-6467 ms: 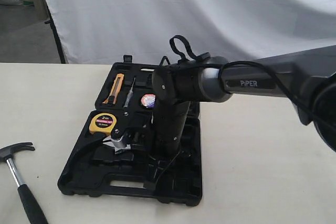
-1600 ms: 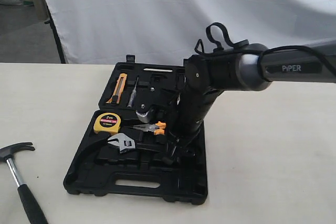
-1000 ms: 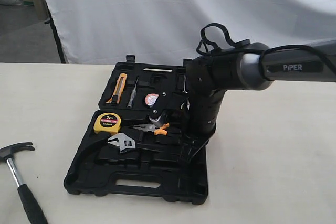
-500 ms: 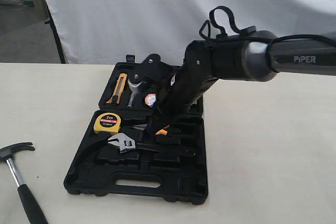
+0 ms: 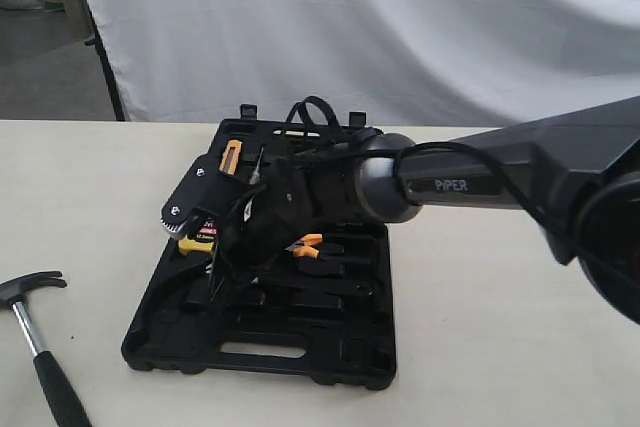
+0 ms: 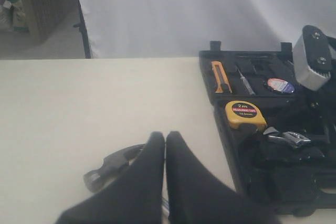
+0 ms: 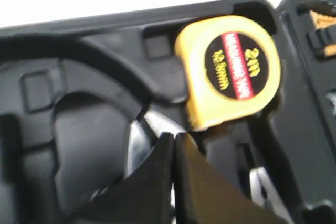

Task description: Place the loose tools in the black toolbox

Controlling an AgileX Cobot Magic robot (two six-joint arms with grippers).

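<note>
The black toolbox [image 5: 260,357] lies open on the table. My right gripper [image 7: 173,137] is shut and empty, its tips low over the silver head of the adjustable wrench [image 7: 137,141], which lies in the near half beside the yellow tape measure [image 7: 228,69]. The arm hides the wrench in the exterior view. The small tape roll [image 6: 280,85] sits in the far half. The claw hammer [image 5: 35,347] lies on the table left of the box. My left gripper [image 6: 165,136] is shut and empty, out of the exterior view.
Orange-handled pliers [image 5: 308,245] lie in the near half. An orange utility knife [image 6: 220,76] and a screwdriver [image 6: 245,81] rest in the far half. A white backdrop hangs behind the table. The right arm [image 5: 470,182] spans the box from the right.
The right arm has swung from over the pliers to the left, and its gripper now points at the wrench head by the tape measure. The hammer has not moved.
</note>
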